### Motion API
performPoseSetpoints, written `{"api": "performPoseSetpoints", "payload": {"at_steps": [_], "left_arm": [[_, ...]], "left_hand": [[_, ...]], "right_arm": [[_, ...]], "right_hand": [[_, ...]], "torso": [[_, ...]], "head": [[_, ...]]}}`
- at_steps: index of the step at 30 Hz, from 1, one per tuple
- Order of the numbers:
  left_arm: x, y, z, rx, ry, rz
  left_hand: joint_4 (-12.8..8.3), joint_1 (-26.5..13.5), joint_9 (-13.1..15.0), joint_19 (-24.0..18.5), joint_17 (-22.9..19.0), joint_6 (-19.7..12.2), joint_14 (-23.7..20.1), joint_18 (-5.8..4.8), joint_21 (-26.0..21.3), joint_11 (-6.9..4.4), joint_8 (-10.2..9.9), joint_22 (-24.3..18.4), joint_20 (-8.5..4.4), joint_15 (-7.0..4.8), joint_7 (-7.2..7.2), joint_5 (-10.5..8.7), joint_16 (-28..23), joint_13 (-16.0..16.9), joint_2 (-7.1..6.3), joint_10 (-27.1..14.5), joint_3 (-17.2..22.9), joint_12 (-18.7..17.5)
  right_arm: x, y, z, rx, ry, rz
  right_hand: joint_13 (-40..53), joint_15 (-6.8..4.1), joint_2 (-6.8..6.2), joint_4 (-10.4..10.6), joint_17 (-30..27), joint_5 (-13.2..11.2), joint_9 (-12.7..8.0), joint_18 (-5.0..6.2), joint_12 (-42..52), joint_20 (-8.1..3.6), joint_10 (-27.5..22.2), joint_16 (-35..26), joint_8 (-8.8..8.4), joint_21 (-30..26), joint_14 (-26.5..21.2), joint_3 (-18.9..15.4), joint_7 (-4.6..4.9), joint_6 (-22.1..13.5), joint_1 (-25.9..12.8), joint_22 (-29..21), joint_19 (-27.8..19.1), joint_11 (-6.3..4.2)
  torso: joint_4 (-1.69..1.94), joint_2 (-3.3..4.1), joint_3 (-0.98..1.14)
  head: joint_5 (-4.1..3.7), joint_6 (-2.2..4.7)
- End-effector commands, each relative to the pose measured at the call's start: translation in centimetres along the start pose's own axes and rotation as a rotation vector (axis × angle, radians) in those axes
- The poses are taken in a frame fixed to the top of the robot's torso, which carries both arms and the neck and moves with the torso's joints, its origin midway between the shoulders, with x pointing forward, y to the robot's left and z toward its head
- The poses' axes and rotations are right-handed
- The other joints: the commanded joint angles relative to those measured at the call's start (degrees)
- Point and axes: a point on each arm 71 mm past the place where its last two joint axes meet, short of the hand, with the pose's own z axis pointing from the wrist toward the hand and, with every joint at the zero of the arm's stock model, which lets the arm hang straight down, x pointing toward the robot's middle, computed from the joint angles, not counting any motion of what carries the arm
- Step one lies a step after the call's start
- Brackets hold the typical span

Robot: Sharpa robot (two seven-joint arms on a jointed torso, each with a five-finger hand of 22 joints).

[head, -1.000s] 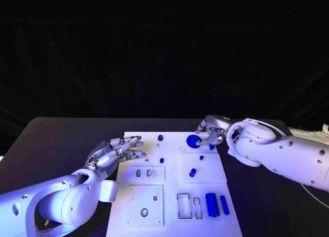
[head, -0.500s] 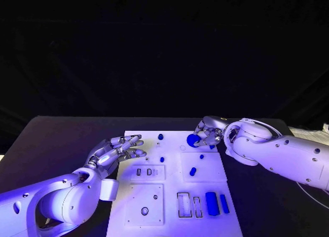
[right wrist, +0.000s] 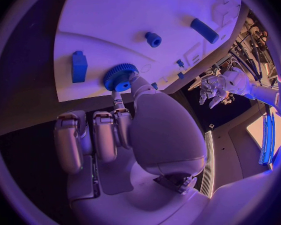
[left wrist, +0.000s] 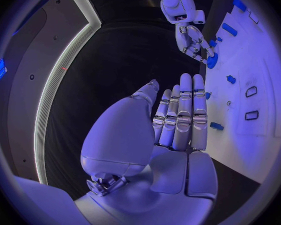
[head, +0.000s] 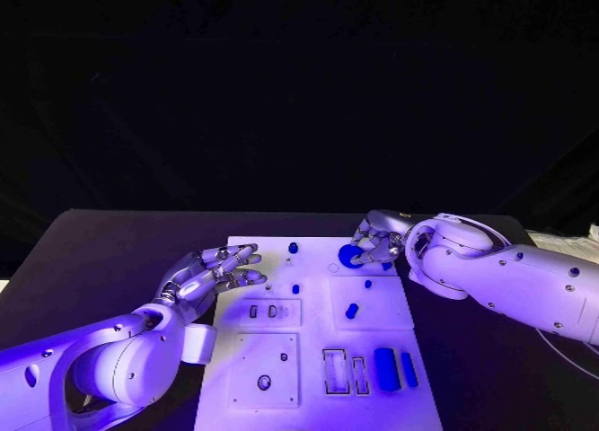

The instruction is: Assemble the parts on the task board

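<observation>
Right robot hand [head: 375, 241] pinches the blue gear [head: 349, 255] over the task board [head: 312, 359]; left robot hand [head: 215, 274] hovers open, fingers spread, holding nothing.

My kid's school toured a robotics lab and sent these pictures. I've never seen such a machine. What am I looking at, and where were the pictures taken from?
It is a robot with two white arms ending in silver hands. One picture looks down from its head; the round ones come from cameras at each wrist. On the black table lies a white task board with small blue parts. The right hand holds a blue gear at the board's far end. The left hand is open, holding nothing, beside the board.
</observation>
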Motion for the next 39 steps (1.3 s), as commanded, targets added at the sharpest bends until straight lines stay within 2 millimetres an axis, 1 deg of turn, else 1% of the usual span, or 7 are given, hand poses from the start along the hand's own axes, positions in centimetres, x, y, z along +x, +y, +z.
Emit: {"api": "performPoseSetpoints", "payload": {"at_steps": [1, 6, 13, 17, 22, 32, 39], "left_arm": [[0.1, -0.1, 0.0, 0.004, 0.016, -0.009], [0.1, -0.1, 0.0, 0.000, 0.015, -0.013], [0.1, 0.0, 0.0, -0.001, 0.018, -0.017], [0.1, 0.0, 0.0, -0.001, 0.019, -0.017], [0.1, 0.0, 0.0, -0.002, 0.019, -0.018], [0.1, -0.1, -0.1, -0.002, 0.016, -0.016], [0.0, -0.1, -0.1, -0.003, 0.014, -0.015]], "left_hand": [[-0.2, 0.2, 0.0, 0.0, 0.1, -0.3, -0.3, 0.65, -0.2, -0.02, -0.3, -0.1, -0.12, 0.08, 0.24, -0.25, -0.3, 0.0, 0.16, -0.6, 0.0, -0.2], [-0.2, 0.0, -0.1, 0.0, 0.1, -0.4, -0.4, 0.63, -0.2, 0.02, -0.3, -0.1, -0.10, 0.12, 0.29, -0.28, -0.3, 0.0, 0.12, -0.6, -0.1, -0.2], [-0.2, 0.0, -0.1, 0.0, 0.1, -0.5, -0.4, 0.62, -0.2, 0.04, -0.4, -0.1, -0.09, 0.13, 0.32, -0.29, -0.4, 0.0, 0.09, -0.7, -0.1, -0.2], [-0.2, -0.1, -0.1, 0.0, 0.2, -0.6, -0.4, 0.61, -0.2, 0.07, -0.4, -0.1, -0.08, 0.16, 0.35, -0.30, -0.4, 0.0, 0.07, -0.7, -0.1, -0.3], [-0.2, -0.1, -0.1, 0.0, 0.2, -0.6, -0.4, 0.61, -0.2, 0.07, -0.4, -0.1, -0.08, 0.16, 0.35, -0.30, -0.4, 0.0, 0.07, -0.7, -0.1, -0.3], [-0.3, -0.1, -0.1, -0.1, 0.2, -0.7, -0.5, 0.61, -0.2, 0.10, -0.4, -0.1, -0.07, 0.18, 0.38, -0.29, -0.4, 0.0, 0.04, -0.8, 0.0, -0.3], [-0.6, 0.1, -0.1, -0.1, 0.3, -0.8, -0.5, 0.61, -0.2, 0.11, -0.4, -0.2, -0.08, 0.19, 0.40, -0.28, -0.5, 0.0, -0.09, -0.9, 0.1, -0.3]], "right_arm": [[0.4, 0.0, 0.1, 0.008, 0.030, -0.017], [0.4, 0.3, 0.1, 0.001, 0.006, -0.087], [0.4, 1.4, -0.1, -0.045, -0.045, -0.178], [0.4, 2.4, -0.4, -0.081, -0.096, -0.197], [0.3, 3.7, -0.9, -0.121, -0.147, -0.202], [0.0, 6.6, -1.6, -0.210, -0.224, -0.193], [0.2, 8.8, -1.3, -0.262, -0.238, -0.198]], "right_hand": [[9.2, -0.21, 0.85, -0.4, 9.2, -1.0, 0.2, -0.64, 0.6, 0.29, 3.3, 0.2, 0.48, 0.3, 4.9, 0.5, -0.31, 1.0, 0.3, 14.4, 5.7, -0.41], [10.1, -0.54, 1.30, -1.4, 9.1, -1.7, 0.3, -0.79, 1.6, -0.01, 3.7, 0.2, 0.83, 0.6, 4.9, 1.0, -0.75, 2.2, 1.1, 15.1, 6.0, -0.80], [11.0, -0.86, 1.65, -2.0, 9.3, -2.2, 0.5, -0.79, 2.8, -0.32, 4.2, 0.3, 1.05, 0.6, 4.9, 1.5, -1.18, 3.4, 1.4, 15.1, 6.0, -1.18], [11.2, -0.95, 1.72, -1.8, 9.5, -1.8, 0.4, -0.79, 2.9, -0.45, 4.3, 0.3, 0.87, 0.6, 4.9, 1.6, -1.22, 3.5, 0.7, 15.1, 6.0, -1.25], [11.3, -1.10, 1.73, -1.9, 9.6, -0.1, 0.4, -0.79, 3.0, -0.61, 4.4, 0.4, 0.65, 0.6, 5.0, 1.9, -1.37, 3.9, 0.1, 15.1, 6.0, -1.39], [11.4, -1.08, 1.72, -1.5, 9.9, -0.1, 0.3, -0.79, 3.0, -0.64, 4.4, 0.5, 0.22, 0.6, 5.0, 2.1, -1.33, 3.8, -0.8, 15.1, 6.0, -1.36], [11.3, -1.11, 1.83, -1.5, 10.0, -0.7, 0.2, -0.79, 2.9, -0.66, 4.4, 0.5, 0.10, 0.6, 5.0, 2.3, -1.35, 3.9, -1.1, 15.1, 6.0, -1.37]], "torso": [[-0.06, 0.01, 0.01], [0.07, 0.01, -0.04], [0.07, 0.03, -0.02], [0.07, 0.03, -0.02], [0.14, -0.03, -0.03], [0.14, -0.03, -0.10], [0.19, 0.03, -0.14]], "head": [[0.16, -0.15], [-0.09, -0.18], [-0.04, -0.23], [-0.01, -0.34], [0.03, -0.34], [0.36, -0.38], [0.65, -0.37]]}}
